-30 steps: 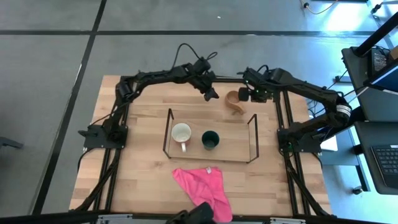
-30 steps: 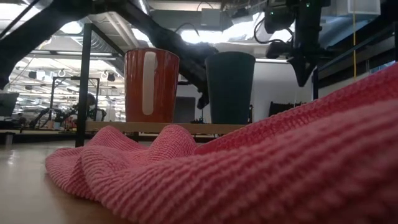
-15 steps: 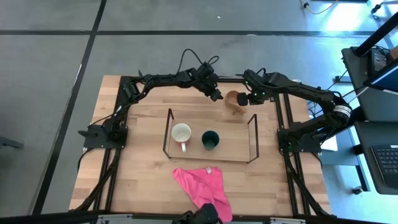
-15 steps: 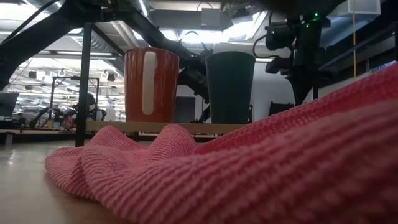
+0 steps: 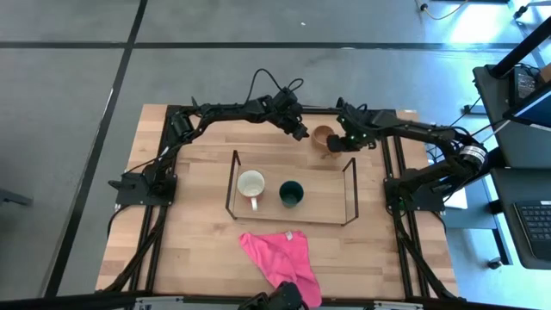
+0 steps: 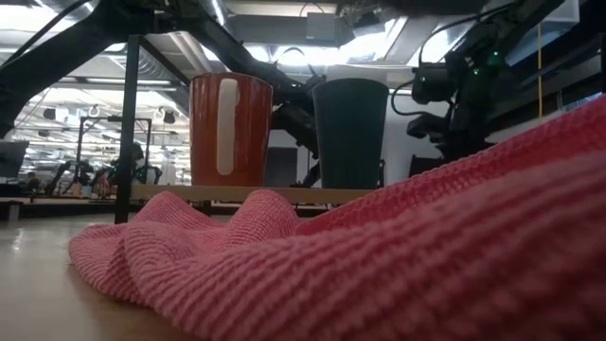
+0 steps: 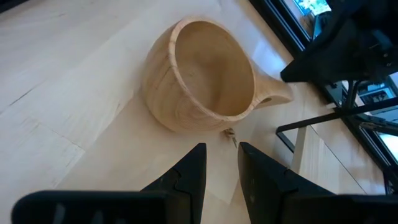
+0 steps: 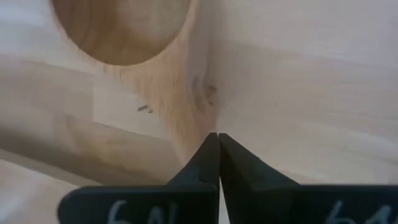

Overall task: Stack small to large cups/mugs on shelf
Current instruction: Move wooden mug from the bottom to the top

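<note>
**Wooden cup at the back of the table, both grippers beside it**

- Tan wooden cup with a stubby handle point(image 5: 324, 136): sits upright on the light wooden table point(image 5: 189, 232), behind the rack and outside it, near the rack's right rear corner. The left wrist view shows its hollow bowl point(image 7: 205, 78) empty, the handle pointing away toward the right arm.
- Low rack of thin black metal rods with raised end frames point(image 5: 290, 186): stands mid-table. Two vessels stand on it side by side, apart from each other.
- Mug with white inside, reddish outside and a handle point(image 5: 251, 184): on the rack's left half; in the low view its red wall carries a pale vertical handle point(image 6: 230, 130).
- Dark green cup point(image 5: 291, 193): on the rack, just right of the mug; tall and dark in the low view point(image 6: 350, 133).
- Pink knitted cloth point(image 5: 281, 257): lies crumpled on the table in front of the rack, filling the low view's foreground point(image 6: 379, 265).
- Left gripper point(image 5: 301, 133): reaches in from the left, just beside the wooden cup's left side; fingers point(image 7: 261, 177) slightly parted, holding nothing.
- Right gripper point(image 5: 337, 143): at the cup's right side, over the handle; fingertips point(image 8: 208, 155) pressed together, with the handle right at the tips. It does not grip the handle.
</note>
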You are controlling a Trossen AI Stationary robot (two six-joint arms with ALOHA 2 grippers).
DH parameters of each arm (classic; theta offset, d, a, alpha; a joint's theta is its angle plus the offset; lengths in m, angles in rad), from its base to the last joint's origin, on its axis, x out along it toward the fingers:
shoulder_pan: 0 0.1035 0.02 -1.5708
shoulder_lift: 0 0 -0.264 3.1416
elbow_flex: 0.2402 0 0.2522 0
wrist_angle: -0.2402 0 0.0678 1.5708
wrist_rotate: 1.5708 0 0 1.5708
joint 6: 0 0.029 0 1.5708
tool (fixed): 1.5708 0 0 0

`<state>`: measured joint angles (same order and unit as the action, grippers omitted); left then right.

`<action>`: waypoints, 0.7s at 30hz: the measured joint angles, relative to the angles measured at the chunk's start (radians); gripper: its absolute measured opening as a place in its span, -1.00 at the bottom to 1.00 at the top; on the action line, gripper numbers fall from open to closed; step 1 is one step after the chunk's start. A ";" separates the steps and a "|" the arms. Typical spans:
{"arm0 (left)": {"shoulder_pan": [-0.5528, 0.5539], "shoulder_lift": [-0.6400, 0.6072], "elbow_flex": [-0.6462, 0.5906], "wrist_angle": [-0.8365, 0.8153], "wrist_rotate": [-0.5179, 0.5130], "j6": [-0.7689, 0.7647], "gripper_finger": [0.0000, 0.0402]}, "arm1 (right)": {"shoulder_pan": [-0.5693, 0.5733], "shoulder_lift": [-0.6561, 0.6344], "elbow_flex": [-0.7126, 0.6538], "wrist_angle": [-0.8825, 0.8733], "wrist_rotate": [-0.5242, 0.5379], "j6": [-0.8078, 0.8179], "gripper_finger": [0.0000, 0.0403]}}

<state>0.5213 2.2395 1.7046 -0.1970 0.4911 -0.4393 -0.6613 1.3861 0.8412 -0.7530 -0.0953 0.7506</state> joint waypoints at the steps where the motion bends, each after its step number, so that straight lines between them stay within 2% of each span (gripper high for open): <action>1: 0.000 0.000 0.000 -0.001 0.000 0.000 -0.57 | 0.000 0.000 -0.010 0.019 -0.010 0.001 -0.98; 12: 0.000 0.000 0.000 0.000 0.000 0.004 -0.57 | 0.001 0.000 -0.030 0.154 -0.134 -0.042 -0.98; 21: 0.000 0.000 -0.001 -0.001 0.000 0.004 -0.57 | 0.006 -0.001 -0.027 0.197 -0.156 -0.082 -0.98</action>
<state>0.5209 2.2395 1.7039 -0.1978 0.4911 -0.4355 -0.6556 1.3850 0.8138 -0.5560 -0.2517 0.6684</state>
